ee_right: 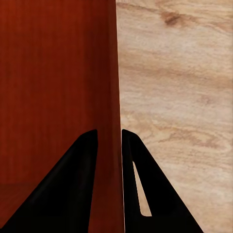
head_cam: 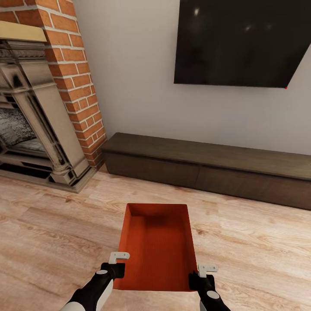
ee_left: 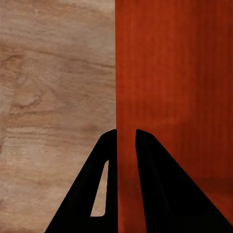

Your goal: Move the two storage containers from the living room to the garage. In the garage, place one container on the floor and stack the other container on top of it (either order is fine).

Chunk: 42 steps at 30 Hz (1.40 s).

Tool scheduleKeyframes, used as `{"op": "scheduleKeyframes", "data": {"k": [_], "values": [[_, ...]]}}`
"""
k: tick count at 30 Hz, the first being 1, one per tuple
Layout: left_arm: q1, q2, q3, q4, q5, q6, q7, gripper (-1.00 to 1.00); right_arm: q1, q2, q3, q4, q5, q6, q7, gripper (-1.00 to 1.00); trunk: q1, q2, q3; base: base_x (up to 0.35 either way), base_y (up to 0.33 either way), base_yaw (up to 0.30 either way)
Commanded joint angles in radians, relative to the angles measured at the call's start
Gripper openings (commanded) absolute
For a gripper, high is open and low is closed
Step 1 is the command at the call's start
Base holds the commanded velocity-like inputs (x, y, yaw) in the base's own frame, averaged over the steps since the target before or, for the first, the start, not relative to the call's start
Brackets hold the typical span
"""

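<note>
Nearest the head camera, the left gripper [head_cam: 115, 265] and the right gripper [head_cam: 202, 276] are pinching the two long side walls of one storage container [head_cam: 157, 248] at its near corners, each with one finger inside the bin and one outside. In the left wrist view, the left gripper [ee_left: 126, 141] is sitting closed over the thin orange wall [ee_left: 118, 73], and in the right wrist view the right gripper [ee_right: 109, 141] is doing the same on the opposite wall [ee_right: 116, 73], so both are clamped on the container's rim rather than standing apart. The bin is hanging between the arms, open side up, over the light wood floor [head_cam: 52, 233] of the living room; whether its far end is touching the planks I cannot tell. The likely trouble from here is in the hold itself: both grips are lying at the near end of the bin, so its far end is cantilevering out and could sag, twist or slip off the fingers if the base is turning sharply on the way to the garage. Further off, a low dark cabinet [head_cam: 207, 166] is running along the wall under the black TV [head_cam: 242, 41], with the brick fireplace [head_cam: 47, 108] to the left, both obstacles the bin's far end could be clipping in a turn.
</note>
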Motion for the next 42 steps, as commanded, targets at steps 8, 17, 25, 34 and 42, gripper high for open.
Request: {"op": "scheduleKeyframes", "data": {"k": [8, 17, 25, 34, 42], "values": [[-0.001, -0.005, -0.01, -0.005, 0.002, 0.005, -0.003, -1.0, 0.0, 0.001, 0.0, 0.019, 0.002, 0.021, 0.005, -1.0, 0.0, 0.0, -0.001, 0.0, 0.0, 0.0], [-0.001, -0.005, -0.01, -0.005, 0.002, 0.007, -0.003, -1.0, 0.0, 0.001, 0.001, 0.019, 0.002, 0.021, 0.005, -1.0, 0.0, 0.0, -0.001, 0.0, 0.0, 0.0], [-0.001, -0.009, -0.01, -0.005, 0.002, 0.011, -0.002, -1.0, 0.0, 0.0, 0.001, 0.019, 0.002, 0.022, 0.005, -1.0, 0.0, 0.0, -0.001, 0.0, 0.0, 0.0], [-0.001, -0.008, -0.01, -0.005, 0.001, 0.012, -0.002, -1.0, 0.0, 0.0, 0.001, 0.019, 0.002, 0.022, 0.005, -1.0, 0.0, 0.0, -0.001, 0.0, 0.0, 0.0], [-0.001, -0.008, -0.01, -0.005, 0.002, 0.012, -0.003, -1.0, 0.0, 0.0, 0.001, 0.019, 0.002, 0.022, 0.005, -1.0, -0.019, 0.035, 0.015, 0.0, 0.0, 0.0]]}}
